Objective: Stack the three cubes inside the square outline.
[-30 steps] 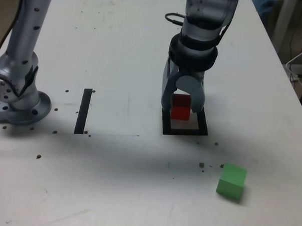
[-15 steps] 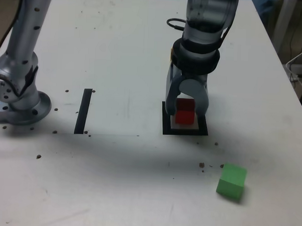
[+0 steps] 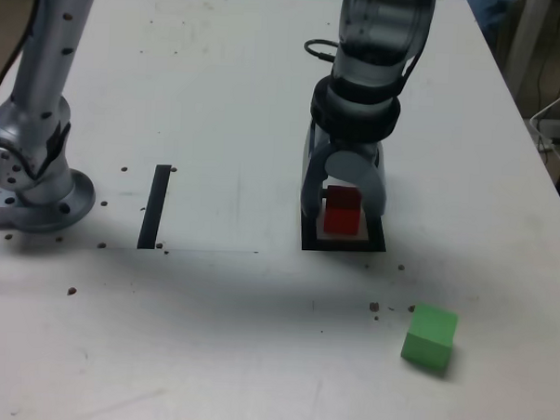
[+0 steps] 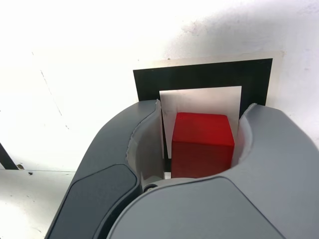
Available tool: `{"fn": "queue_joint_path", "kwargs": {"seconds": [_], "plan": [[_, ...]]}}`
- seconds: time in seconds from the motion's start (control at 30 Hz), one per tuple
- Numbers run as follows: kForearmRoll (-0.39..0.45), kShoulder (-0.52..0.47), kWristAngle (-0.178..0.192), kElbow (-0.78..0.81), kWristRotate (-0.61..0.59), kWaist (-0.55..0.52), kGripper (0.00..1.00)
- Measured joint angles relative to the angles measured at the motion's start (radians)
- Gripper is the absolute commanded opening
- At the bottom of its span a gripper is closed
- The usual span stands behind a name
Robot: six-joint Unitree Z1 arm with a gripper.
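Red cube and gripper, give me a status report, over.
Gripper open, jaws straddling the red cube, gap on one side. Cube sits inside the square outline. Green cube waits apart on the table; yellow cube not seen. Nothing in the way.

Both views are brightly lit, and the white table (image 3: 230, 87) is close to washed out at the far side of the exterior view. A broad soft shadow band crosses that view below the black strip (image 3: 155, 206), and the arm (image 3: 370, 74) darkens the tabletop around its foot. The exterior picture is slightly soft and grainy. In the wrist view the tabletop blows out to featureless white, while the red cube (image 4: 202, 144) stays sharp and saturated.
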Motion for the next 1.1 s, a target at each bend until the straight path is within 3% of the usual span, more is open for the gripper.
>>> {"fn": "queue_joint_path", "kwargs": {"seconds": [0.33,0.47,0.67,0.83,1.1], "plan": [[0.007,-0.031,0.011,0.006,-0.007,0.000,1.00],[0.049,-0.063,0.020,0.010,0.003,0.013,1.00],[0.146,-0.118,0.025,-0.038,0.091,0.059,1.00],[0.171,-0.144,0.013,-0.044,0.187,0.132,1.00],[0.193,-0.132,0.025,-0.111,0.328,0.281,1.00]]}}
